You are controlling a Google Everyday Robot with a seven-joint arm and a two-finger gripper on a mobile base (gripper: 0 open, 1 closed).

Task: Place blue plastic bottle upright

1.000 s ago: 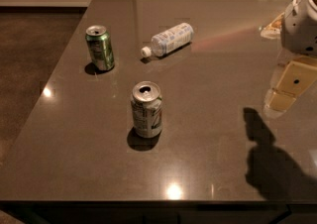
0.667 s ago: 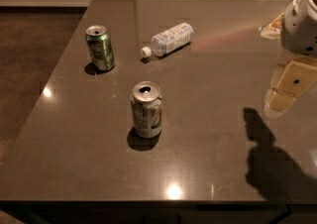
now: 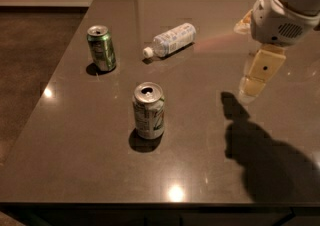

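The blue plastic bottle [image 3: 170, 39] lies on its side at the back middle of the dark table [image 3: 200, 145], its white cap pointing toward the front left. My gripper [image 3: 251, 88] hangs above the table's right side. It is to the right of the bottle, nearer the front, and well apart from it. It holds nothing that I can see. Its shadow falls on the table below it and to the right.
A green can [image 3: 102, 48] stands upright at the back left. A white-and-green can [image 3: 148, 110] stands upright in the front middle. The table's left edge drops to a brown carpet floor [image 3: 30, 70].
My gripper and arm have moved left toward the table's middle, closer to the bottle. The bottle and both cans have not moved.
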